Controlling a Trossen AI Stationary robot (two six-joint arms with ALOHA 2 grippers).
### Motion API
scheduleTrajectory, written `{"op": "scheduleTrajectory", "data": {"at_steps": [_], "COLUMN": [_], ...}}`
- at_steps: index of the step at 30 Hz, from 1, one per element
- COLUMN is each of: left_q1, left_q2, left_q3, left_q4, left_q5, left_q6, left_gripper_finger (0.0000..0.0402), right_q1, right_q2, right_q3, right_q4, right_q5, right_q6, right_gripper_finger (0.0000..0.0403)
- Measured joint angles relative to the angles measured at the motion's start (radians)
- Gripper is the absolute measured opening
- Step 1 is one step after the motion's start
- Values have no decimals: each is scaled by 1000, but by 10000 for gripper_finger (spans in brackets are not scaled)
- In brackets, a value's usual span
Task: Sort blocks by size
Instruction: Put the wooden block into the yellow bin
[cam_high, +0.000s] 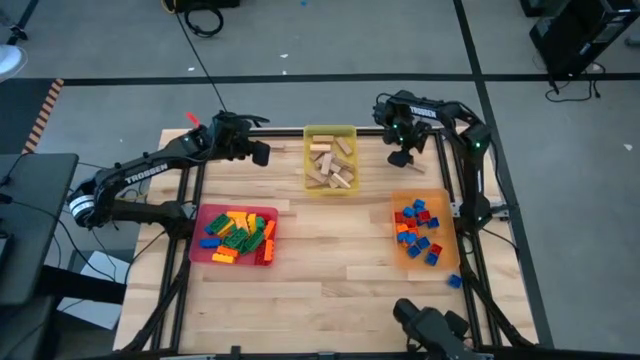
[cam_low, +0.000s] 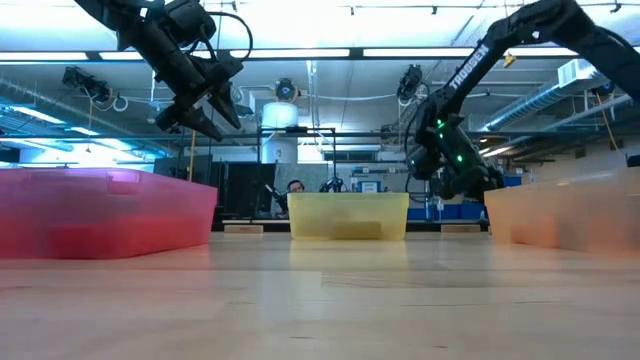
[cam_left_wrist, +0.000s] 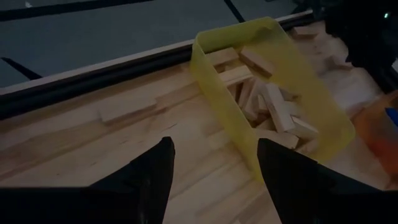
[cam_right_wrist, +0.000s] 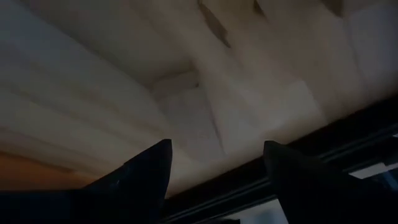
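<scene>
Tan wooden blocks (cam_high: 332, 165) lie heaped in the yellow tray (cam_high: 330, 130) at the far middle. Long studded bricks (cam_high: 240, 235) fill the red tray (cam_high: 200, 215). Short red and blue bricks (cam_high: 418, 228) sit in the orange tray (cam_high: 396, 203). My left gripper (cam_left_wrist: 214, 168) hovers open, high above the table left of the yellow tray, over a loose wooden block (cam_left_wrist: 127, 109) lying flat. My right gripper (cam_right_wrist: 217, 162) is open, low over the far right of the table, pointing down at another flat wooden block (cam_right_wrist: 177, 84) without touching it.
A blue brick (cam_high: 453, 281) lies on the table outside the orange tray's near corner. The black frame rails (cam_high: 462, 170) run along the table's sides and far edge, close behind my right gripper. Bare wood stretches across the near half of the table (cam_high: 330, 290).
</scene>
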Motion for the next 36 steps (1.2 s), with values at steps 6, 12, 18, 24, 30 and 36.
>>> {"op": "scheduleTrajectory", "data": {"at_steps": [6,12,18,24,30,36], "left_q1": [0,0,0,0,0,0], "left_q2": [0,0,0,0,0,0], "left_q3": [0,-1,-2,-2,-2,-2], "left_q4": [0,0,1,3,10,10], "left_q5": [-3,-3,-3,-13,-13,-13], "left_q6": [-17,-39,-39,-40,-38,-37], "left_gripper_finger": [239,239,239,239,239,239], "right_q1": [-13,-13,-12,-13,-12,-12], "right_q2": [54,123,155,143,142,61], "right_q3": [0,1,3,0,0,-5], "right_q4": [-4,-5,-21,-13,-19,-40], "right_q5": [12,37,47,-8,-40,-58], "right_q6": [-7,-26,-27,-24,-8,5], "right_gripper_finger": [269,269,257,208,121,121]}}
